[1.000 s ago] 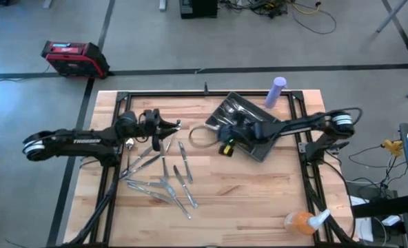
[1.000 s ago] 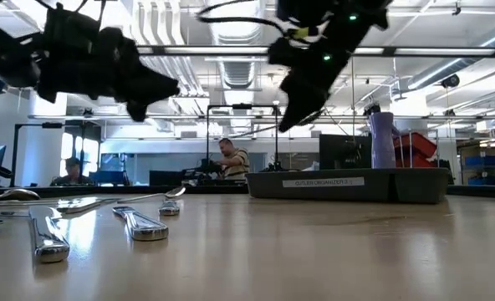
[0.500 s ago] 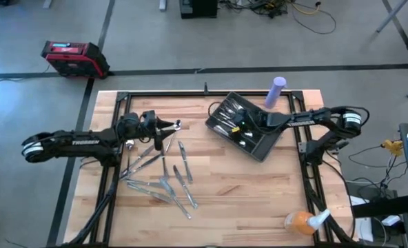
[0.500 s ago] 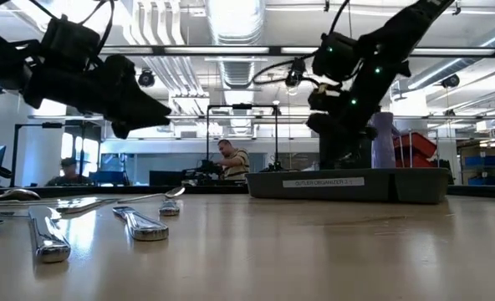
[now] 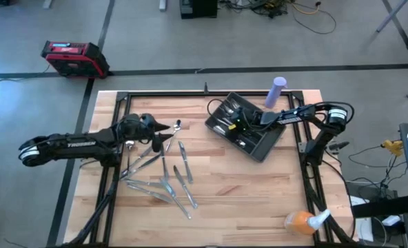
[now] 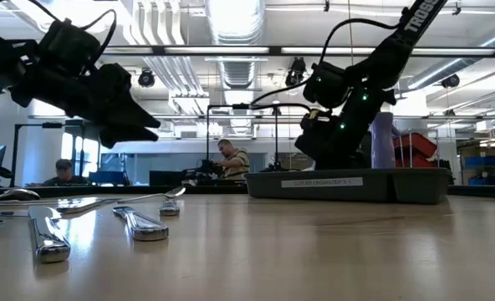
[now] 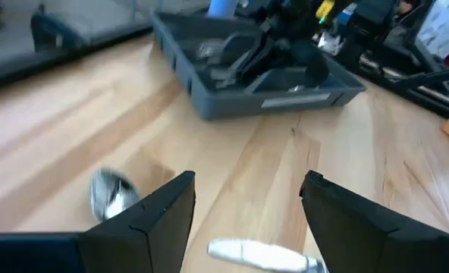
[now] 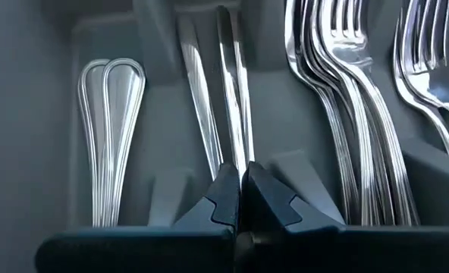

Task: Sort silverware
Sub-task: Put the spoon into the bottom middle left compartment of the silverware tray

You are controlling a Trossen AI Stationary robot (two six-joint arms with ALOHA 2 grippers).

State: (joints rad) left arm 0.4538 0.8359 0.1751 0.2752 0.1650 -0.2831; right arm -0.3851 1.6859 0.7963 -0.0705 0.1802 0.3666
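We start with the counter (image 5: 245,186), a pale wooden top that carries everything. On its far right part sits the dark grey tray (image 5: 259,148), turned askew, and that is where sorted pieces end up.

The right pincer (image 8: 238,199) is down inside the tray, its fingers pressed together on the thin end of a slim piece (image 8: 228,91), which we take for a knife handle, lying along one slot. We judge it is being laid there with its like. In the right wrist view the slot beside it holds two rounded handles (image 8: 111,129), and the next slots hold forks (image 8: 353,91), at least five or six, though they overlap too much for a firm count.

The left pincer (image 7: 247,201) hangs over the unsorted silverware (image 5: 164,172) on the counter's left half, fingers spread wide with nothing between them. We read that as readiness to pick the next piece. A spoon bowl (image 7: 107,193) and a flat handle end (image 7: 259,254) lie just under it.

In the high view we count roughly ten loose pieces in that scatter, some crossing each other, so the number is approximate. A purple bottle (image 5: 275,91) stands behind the tray, and an orange spray bottle (image 5: 302,220) lies at the near right corner.
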